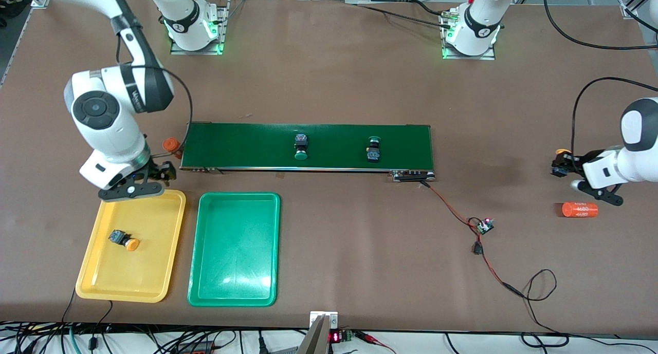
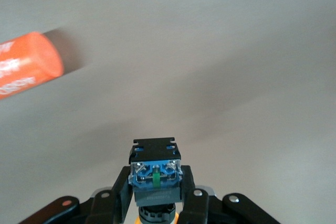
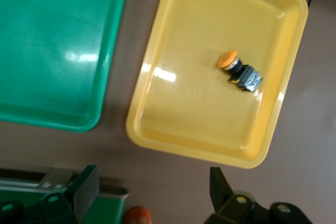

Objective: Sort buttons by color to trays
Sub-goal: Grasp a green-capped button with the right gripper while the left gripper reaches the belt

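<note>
Front view: the right hand (image 1: 154,182), fingers spread and empty, is positioned over the yellow tray (image 1: 154,225), lower left of frame, where one orange button (image 1: 125,240) lies. Two green buttons (image 1: 300,147) are located on the conveyor belt (image 1: 247,146); the green tray (image 1: 234,246) is beside the yellow one.

Left wrist view: the left hand (image 2: 156,203) is clamped on a button body (image 2: 155,174), bottom centre.

Right wrist view: the orange button (image 3: 239,71) is seen in the yellow tray (image 3: 178,119).

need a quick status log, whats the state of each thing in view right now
yellow tray: holds one yellow-orange button on its side
green tray: nothing in it
two green buttons: lying on the conveyor belt
left gripper: shut on a second yellow-orange button, over bare table
right gripper: open, over the yellow tray's edge
orange cylinder: lying on the table
</note>
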You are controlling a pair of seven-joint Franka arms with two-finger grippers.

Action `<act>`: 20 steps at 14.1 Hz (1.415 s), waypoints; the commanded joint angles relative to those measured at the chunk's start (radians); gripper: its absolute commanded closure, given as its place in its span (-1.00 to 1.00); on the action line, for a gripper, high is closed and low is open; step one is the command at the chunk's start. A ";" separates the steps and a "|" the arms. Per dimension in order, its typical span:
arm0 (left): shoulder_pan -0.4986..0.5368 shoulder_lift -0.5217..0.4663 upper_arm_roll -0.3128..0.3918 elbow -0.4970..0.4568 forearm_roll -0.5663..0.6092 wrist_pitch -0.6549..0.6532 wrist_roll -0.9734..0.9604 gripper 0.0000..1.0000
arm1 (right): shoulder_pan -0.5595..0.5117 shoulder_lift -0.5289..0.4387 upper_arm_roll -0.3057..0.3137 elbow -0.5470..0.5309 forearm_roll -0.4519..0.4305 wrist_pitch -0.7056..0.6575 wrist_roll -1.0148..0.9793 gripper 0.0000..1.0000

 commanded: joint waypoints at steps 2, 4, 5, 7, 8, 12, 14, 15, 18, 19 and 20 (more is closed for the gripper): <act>0.010 -0.044 -0.118 -0.006 0.012 -0.072 -0.119 1.00 | 0.059 -0.050 -0.006 0.026 0.135 -0.114 0.015 -0.89; 0.010 -0.044 -0.178 -0.009 0.009 -0.088 -0.189 1.00 | 0.099 -0.059 -0.008 0.026 0.200 -0.128 0.018 -0.89; 0.010 -0.044 -0.213 -0.009 0.009 -0.105 -0.231 1.00 | 0.105 -0.061 -0.009 0.026 0.226 -0.139 0.020 -0.89; 0.010 -0.043 -0.291 -0.011 0.008 -0.131 -0.349 1.00 | 0.113 -0.064 -0.009 0.023 0.298 -0.151 0.012 -0.89; 0.009 -0.041 -0.316 -0.011 0.009 -0.135 -0.390 1.00 | 0.114 -0.064 -0.009 0.021 0.323 -0.154 0.012 -0.89; -0.049 -0.020 -0.347 -0.009 -0.015 -0.121 -0.530 1.00 | 0.143 -0.055 -0.009 0.018 0.380 -0.183 0.050 -0.89; -0.088 -0.017 -0.345 -0.011 -0.041 -0.080 -0.573 1.00 | 0.169 -0.050 -0.009 -0.002 0.380 -0.185 0.087 -0.89; -0.102 -0.004 -0.345 -0.011 -0.041 -0.058 -0.585 1.00 | 0.185 -0.043 -0.009 -0.003 0.380 -0.185 0.113 -0.89; -0.108 0.005 -0.344 -0.016 -0.041 -0.038 -0.596 1.00 | 0.215 -0.007 -0.009 -0.011 0.427 -0.183 0.158 -0.89; -0.105 0.002 -0.344 -0.020 -0.041 -0.041 -0.598 1.00 | 0.217 0.003 -0.009 -0.012 0.454 -0.183 0.163 -0.89; -0.105 0.002 -0.344 -0.022 -0.041 -0.043 -0.598 1.00 | 0.231 0.010 -0.009 -0.014 0.456 -0.183 0.164 -0.89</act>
